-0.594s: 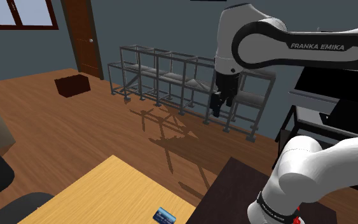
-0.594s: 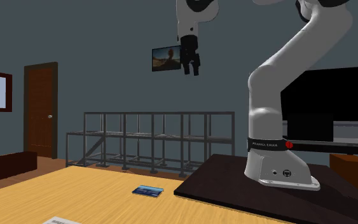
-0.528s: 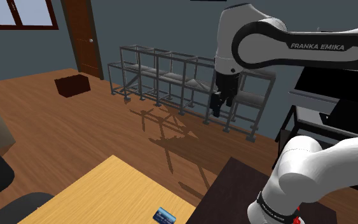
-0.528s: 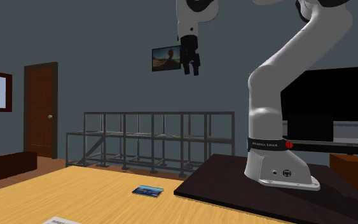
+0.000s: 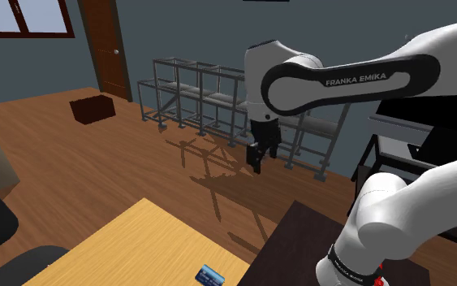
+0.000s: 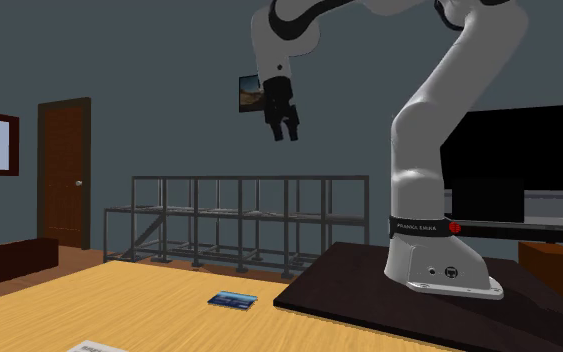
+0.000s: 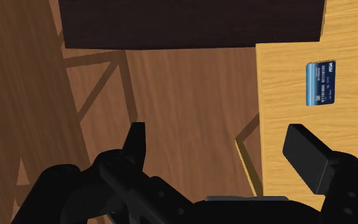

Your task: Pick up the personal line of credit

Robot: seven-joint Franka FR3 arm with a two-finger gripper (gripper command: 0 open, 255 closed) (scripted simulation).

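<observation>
**Item 1, gripper** [image 5: 259, 165] [image 6: 284, 134] [image 7: 220, 144]: all black, 2 fingers [image 7: 306, 153] standing apart with nothing between them. It hangs high in the air, over the wooden floor [image 7: 184, 95] just off the table's edge.

**Item 2, arm:** white with dark joints. "FRANKA EMIKA" reads in white on the dark forearm band [image 5: 352, 80]. The band at the base [image 6: 419, 227] also bears writing, too small to read.

**Item 3, stand** [image 5: 299, 236] [image 6: 349, 280]: 1 dark box, butted against the table.

**Item 4, card** [image 5: 211, 276] [image 6: 233, 299] [image 7: 320, 83]: 1, blue, lying flat on the light wooden table [image 5: 137, 236] [image 6: 139, 290] [image 7: 285, 127], near the edge by the stand and well apart from the gripper. Its long axis runs along the table edge nearest the gripper, 1 short end toward the stand, crosswise to the line between the fingers. White lettering, too small to read surely.

**Item 5, room:** metal shelving rack [image 5: 202, 89] [image 6: 239, 215], brown door [image 5: 105, 41] [image 6: 64, 170], 1 dark box on the floor [image 5: 91, 108], 1 framed picture [image 6: 252, 92] on the wall.
</observation>
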